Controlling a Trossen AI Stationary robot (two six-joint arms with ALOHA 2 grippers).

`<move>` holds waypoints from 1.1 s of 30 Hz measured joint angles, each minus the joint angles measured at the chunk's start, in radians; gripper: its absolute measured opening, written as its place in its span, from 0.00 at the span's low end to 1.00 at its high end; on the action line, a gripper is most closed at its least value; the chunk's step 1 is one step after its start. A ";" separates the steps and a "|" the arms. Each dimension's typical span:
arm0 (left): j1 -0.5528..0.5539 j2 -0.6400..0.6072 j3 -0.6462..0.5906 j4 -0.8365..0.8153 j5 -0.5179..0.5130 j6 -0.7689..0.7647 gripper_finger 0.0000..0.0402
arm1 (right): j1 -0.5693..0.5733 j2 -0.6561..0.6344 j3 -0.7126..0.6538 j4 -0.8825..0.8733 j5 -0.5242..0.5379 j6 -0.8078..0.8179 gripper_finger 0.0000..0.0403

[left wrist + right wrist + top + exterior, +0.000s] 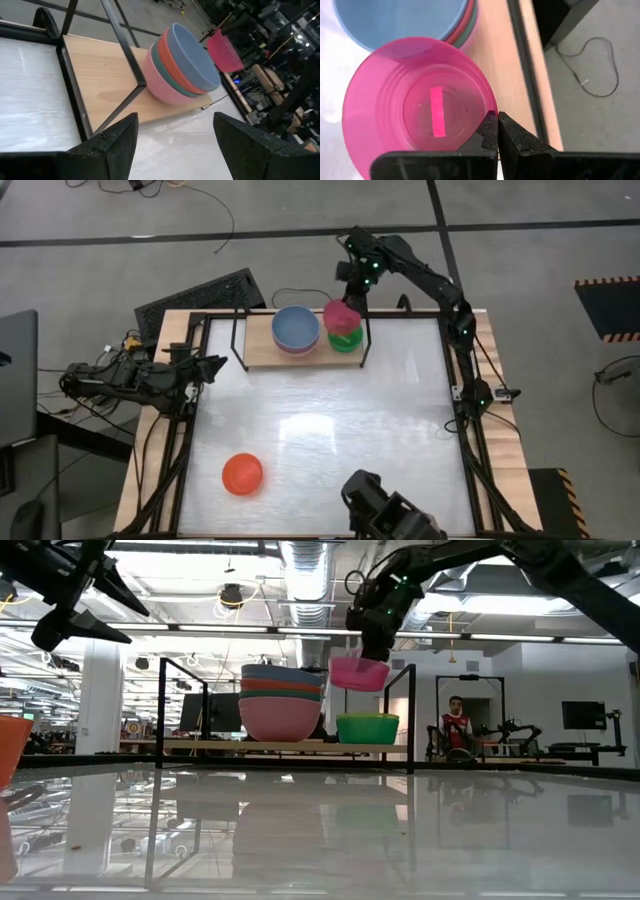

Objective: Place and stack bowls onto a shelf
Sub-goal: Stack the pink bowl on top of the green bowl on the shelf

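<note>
White table holds a wooden shelf at its far edge. Up above the green bowl there, the right gripper pinches the pink bowl by its rim. Left gripper waits with fingers apart by the table's left edge.

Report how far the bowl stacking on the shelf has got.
Done: a stack topped by the grey-blue bowl and the lime bowl sit on the shelf. In hand: the right claw, shut on the magenta bowl, holds it above the lime one. Left: the orange bowl on the table.
</note>
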 joint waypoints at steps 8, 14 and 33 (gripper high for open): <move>0.000 0.000 0.000 -0.027 0.011 0.003 0.61 | 0.032 -0.001 0.000 -0.015 0.040 -0.031 0.05; 0.000 0.000 0.000 -0.032 0.030 0.015 0.61 | 0.030 0.036 0.000 0.002 0.070 -0.063 0.05; 0.000 0.000 0.000 -0.047 0.037 0.022 0.61 | 0.019 0.081 0.000 -0.065 0.139 -0.069 0.06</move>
